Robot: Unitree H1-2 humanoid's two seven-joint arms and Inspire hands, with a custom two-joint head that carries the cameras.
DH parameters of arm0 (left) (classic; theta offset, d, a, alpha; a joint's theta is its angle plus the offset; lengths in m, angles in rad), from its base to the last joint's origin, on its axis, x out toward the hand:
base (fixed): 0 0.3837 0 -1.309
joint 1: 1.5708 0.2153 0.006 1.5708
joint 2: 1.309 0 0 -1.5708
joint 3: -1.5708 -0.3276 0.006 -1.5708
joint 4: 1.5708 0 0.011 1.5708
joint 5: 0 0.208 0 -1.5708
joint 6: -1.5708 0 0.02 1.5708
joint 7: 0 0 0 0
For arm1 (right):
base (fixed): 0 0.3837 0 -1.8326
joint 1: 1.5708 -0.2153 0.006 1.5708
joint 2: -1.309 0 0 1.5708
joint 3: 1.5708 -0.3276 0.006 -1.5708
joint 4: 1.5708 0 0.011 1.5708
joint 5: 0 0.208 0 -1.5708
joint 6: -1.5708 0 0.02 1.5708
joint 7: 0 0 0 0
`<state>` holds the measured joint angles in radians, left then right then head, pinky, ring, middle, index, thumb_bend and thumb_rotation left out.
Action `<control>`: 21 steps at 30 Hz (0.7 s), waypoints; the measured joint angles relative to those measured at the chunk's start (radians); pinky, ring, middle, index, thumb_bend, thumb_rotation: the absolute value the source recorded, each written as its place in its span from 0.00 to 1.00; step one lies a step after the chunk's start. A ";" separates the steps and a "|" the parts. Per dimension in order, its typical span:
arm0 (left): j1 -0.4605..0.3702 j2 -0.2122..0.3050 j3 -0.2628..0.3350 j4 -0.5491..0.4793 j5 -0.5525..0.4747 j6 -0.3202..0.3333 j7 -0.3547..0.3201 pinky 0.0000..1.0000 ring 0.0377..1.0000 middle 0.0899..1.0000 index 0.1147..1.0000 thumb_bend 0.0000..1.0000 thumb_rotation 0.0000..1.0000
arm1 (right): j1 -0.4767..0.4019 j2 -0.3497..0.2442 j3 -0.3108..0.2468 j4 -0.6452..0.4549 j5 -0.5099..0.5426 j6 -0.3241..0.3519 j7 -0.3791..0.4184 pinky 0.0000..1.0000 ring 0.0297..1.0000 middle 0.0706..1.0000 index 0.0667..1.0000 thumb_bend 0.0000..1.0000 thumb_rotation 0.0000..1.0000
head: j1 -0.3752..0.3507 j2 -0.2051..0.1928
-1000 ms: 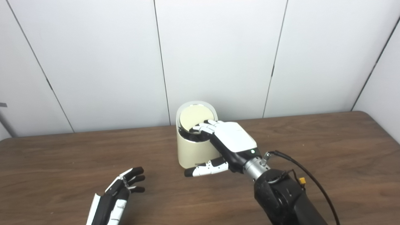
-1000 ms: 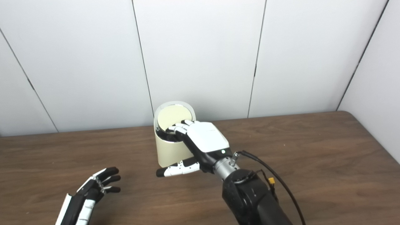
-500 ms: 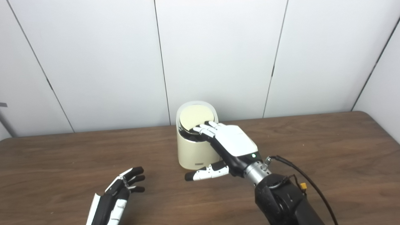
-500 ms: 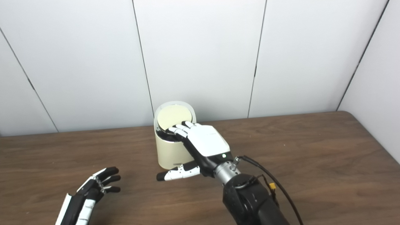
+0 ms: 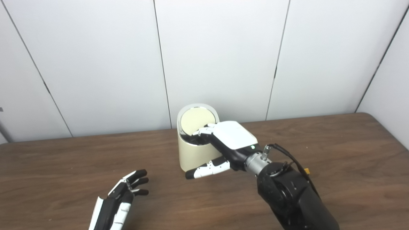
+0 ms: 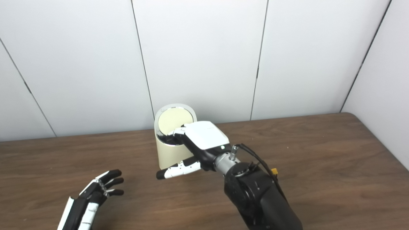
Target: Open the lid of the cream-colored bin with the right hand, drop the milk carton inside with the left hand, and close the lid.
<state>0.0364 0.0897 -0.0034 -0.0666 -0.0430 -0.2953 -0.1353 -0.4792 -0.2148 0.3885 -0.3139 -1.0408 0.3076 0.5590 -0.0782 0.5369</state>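
Lid point(image 5: 194, 120) stands up behind right hand point(image 5: 230, 139), fingertips at bin point(image 5: 195, 153) rim, gripping nothing. Left hand point(image 5: 123, 198) spread, empty on surface point(image 5: 335, 150). No carton in view, prob. already inside; closing left.

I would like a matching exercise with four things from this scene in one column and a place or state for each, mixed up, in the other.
Things:
1. lid
2. bin
3. right hand
4. left hand

Places or states:
a. open, near the table's front edge, holding nothing
b. tilted up, its round cream face showing
c. fingers at the bin's top rim
d. upright on the table by the wall

Pairs: 1-b, 2-d, 3-c, 4-a
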 measured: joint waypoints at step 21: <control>0.003 -0.016 -0.006 -0.005 0.001 0.004 0.002 0.66 0.78 0.81 0.79 0.69 0.85 | -0.077 0.022 0.045 0.041 -0.036 0.035 0.089 0.90 0.89 0.81 0.74 0.92 0.90 | 0.017 0.018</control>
<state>0.0399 0.0736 -0.0094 -0.0720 -0.0418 -0.2917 -0.1332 -0.5565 -0.1932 0.4334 -0.2734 -1.0765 0.3428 0.6476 -0.0614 0.5553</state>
